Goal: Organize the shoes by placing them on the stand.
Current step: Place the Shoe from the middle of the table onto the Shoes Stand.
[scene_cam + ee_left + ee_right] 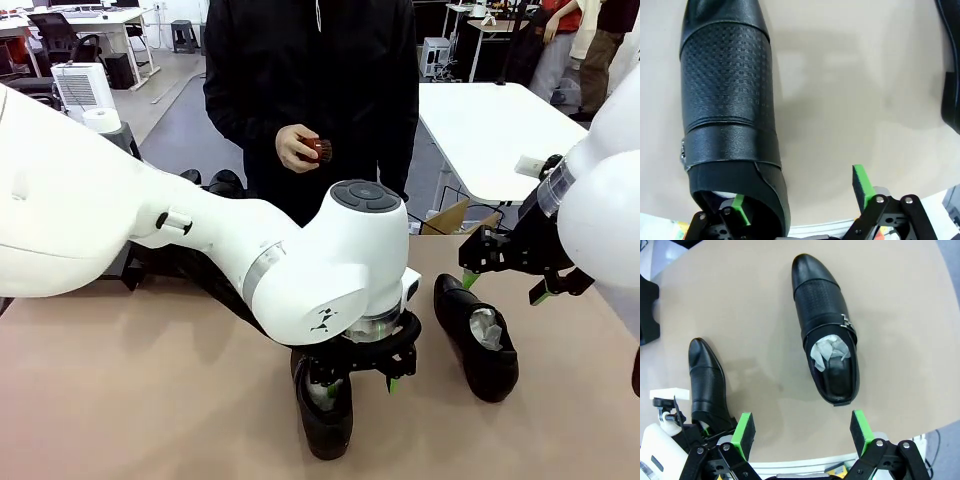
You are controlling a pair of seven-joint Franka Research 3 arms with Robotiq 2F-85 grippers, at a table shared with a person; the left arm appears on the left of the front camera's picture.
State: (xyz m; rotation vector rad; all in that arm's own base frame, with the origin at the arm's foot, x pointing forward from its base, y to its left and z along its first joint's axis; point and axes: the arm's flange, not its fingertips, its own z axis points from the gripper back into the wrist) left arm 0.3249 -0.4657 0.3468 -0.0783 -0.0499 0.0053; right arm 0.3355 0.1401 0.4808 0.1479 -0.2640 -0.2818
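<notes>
A glossy black shoe (325, 420) lies near the table's front edge, under my left gripper (360, 385). In the left wrist view one green-padded finger (740, 207) reaches into the heel opening of this shoe (730, 100). The other finger (862, 185) stands well clear outside it, so the left gripper (800, 197) is open. A second shoe (825, 325), stuffed with white paper (829, 351), lies to the right. My right gripper (802, 432) hovers open above its heel end, touching nothing. The dark stand (185, 268) shows partly behind my left arm.
A person in black stands at the far side, holding a small reddish object in one hand (298, 148). Two dark rounded shapes (222, 183) sit beyond my left arm. A cardboard box (455, 217) lies past the far edge. Bare tabletop (130, 390) spreads to the left.
</notes>
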